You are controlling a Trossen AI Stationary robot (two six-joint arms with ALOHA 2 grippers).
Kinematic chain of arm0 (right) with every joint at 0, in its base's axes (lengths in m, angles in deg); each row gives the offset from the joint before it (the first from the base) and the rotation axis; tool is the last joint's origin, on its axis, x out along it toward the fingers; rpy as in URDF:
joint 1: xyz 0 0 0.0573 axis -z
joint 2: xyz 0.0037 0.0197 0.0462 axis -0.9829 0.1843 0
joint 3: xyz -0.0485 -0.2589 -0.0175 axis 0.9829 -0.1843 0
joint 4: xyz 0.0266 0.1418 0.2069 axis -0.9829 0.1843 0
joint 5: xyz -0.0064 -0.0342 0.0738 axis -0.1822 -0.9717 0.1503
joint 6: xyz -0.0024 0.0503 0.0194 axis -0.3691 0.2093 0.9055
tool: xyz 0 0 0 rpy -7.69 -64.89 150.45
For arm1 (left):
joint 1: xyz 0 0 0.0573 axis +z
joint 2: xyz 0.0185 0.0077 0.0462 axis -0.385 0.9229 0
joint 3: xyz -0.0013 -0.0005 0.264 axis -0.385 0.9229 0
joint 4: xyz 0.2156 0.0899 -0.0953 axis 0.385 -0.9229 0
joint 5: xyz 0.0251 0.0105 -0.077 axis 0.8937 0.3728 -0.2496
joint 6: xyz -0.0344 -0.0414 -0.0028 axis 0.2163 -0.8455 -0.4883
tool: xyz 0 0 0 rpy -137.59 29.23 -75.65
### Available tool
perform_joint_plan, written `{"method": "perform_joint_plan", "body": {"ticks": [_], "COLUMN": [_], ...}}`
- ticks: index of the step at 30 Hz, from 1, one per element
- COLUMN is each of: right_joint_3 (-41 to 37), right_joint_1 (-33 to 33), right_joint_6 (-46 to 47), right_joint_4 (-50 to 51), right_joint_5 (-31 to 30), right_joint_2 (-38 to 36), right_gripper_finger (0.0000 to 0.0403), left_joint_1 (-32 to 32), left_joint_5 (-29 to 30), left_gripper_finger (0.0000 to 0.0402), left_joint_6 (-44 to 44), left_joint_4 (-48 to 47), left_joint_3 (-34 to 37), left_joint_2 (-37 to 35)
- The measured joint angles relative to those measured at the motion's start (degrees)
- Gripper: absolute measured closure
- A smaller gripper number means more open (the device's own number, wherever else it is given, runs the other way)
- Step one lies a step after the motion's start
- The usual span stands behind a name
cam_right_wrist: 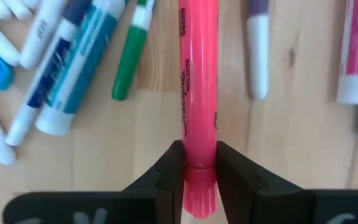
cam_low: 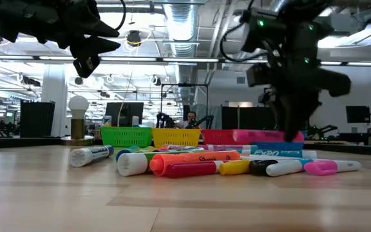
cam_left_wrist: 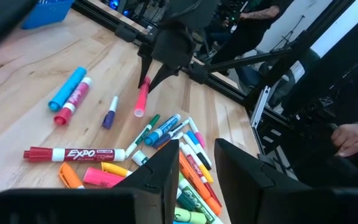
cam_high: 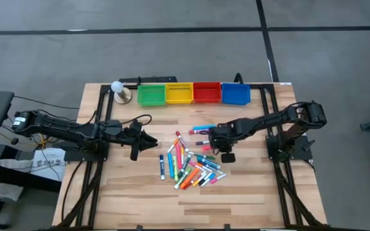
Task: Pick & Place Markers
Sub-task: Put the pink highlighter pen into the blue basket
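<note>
One pink plastic highlighter marker (cam_right_wrist: 199, 112) hangs just above the wooden worktop (cam_high: 121, 192) beside the pile, its long axis running straight out from the right claw (cam_right_wrist: 199, 174), which we find clenched on its end; the left claw (cam_high: 148, 142) waits apart, fingers parted.

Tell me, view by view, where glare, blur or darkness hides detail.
Low view: ceiling lights glare and both arms go to silhouette, while the near markers stay sharp. Right wrist view: the pink marker between the right gripper's fingers is crisp. Left wrist view: the left gripper is near-black.
</note>
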Motion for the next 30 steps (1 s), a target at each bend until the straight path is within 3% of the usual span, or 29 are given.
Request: {"method": "perform_joint_plan", "body": {"ticks": [15,24,30], "right_joint_3": [16.95,28.85,32.78], "right_joint_1": [6.76,14.57,21.47], "right_joint_6": [-3.50,-13.00,-20.22], "right_joint_4": [8.64,16.89,20.06], "right_joint_5": [-2.57,-8.95,-11.60], "right_joint_2": [-0.15,-0.17,-0.22], "right_gripper_finger": [0.0336,0.0336,0.0336], "left_joint_1": [0.04,0.04,0.04], "left_joint_5": [0.89,0.90,1.71], "left_gripper_finger": [0.0300,0.0300,0.0300], "left_joint_6": [0.00,0.00,0.00], "left_joint_4": [0.31,0.45,0.51], "left_joint_3": [0.00,0.00,0.00], "left_joint_2": [0.00,-0.01,0.00]}}
